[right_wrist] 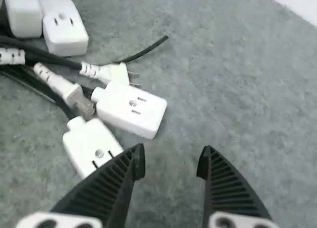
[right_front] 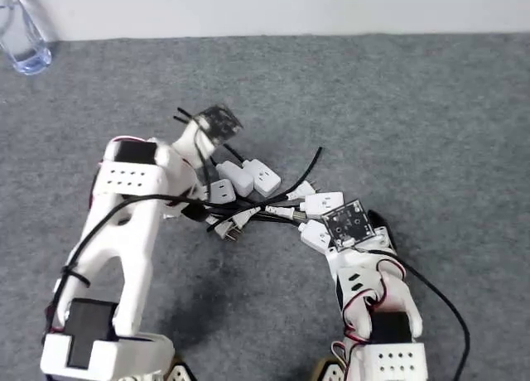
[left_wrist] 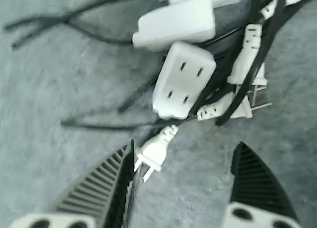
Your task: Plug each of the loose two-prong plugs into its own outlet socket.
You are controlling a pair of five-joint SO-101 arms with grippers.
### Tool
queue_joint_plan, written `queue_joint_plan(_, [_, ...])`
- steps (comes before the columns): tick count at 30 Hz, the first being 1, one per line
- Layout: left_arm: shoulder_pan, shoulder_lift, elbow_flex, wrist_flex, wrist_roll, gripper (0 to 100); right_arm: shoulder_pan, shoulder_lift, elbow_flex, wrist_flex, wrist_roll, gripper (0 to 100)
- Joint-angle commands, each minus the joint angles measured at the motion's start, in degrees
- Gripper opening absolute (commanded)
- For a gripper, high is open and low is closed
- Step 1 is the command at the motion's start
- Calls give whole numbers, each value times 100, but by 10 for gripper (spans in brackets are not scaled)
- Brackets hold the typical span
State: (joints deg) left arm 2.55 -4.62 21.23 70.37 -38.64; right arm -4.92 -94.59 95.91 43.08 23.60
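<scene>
A tangle of black cords lies in the middle of the grey tabletop. Mixed into it are five white sockets, as far as I can count from the high view. There are also at least three loose plugs with bare prongs. Cords cross over several of them, so I cannot tell the exact number of plugs.

The left pincer hangs over the left side of the tangle, its jaws apart and holding nothing. One plug lies just beside a finger. Past this plug a double socket lies on top of the cords.

The right pincer is at the right side of the tangle, also apart and empty. Two sockets lie just in front of it and two plugs lie near them.

A clear glass stands well apart from the tangle, at the far left corner.
</scene>
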Motion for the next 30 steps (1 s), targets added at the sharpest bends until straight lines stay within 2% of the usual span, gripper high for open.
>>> queue_joint_plan(1, [545,-70,215,-431,-466,302,-22,-75,88,-154,-44,190])
queue_joint_plan(7, [862,-26,769,-1591,-580,302,-31,-75,88,-145,-44,190])
queue_joint_plan(17, [721,-9,884,-2558,-589,302,-163,-66,88,-154,-35,190])
queue_joint_plan(21, [730,211,840,-2637,-589,302,-215,-57,88,-136,-35,190])
queue_joint_plan(30, [448,1811,31,-2418,-765,301,-207,-31,88,-136,-35,190])
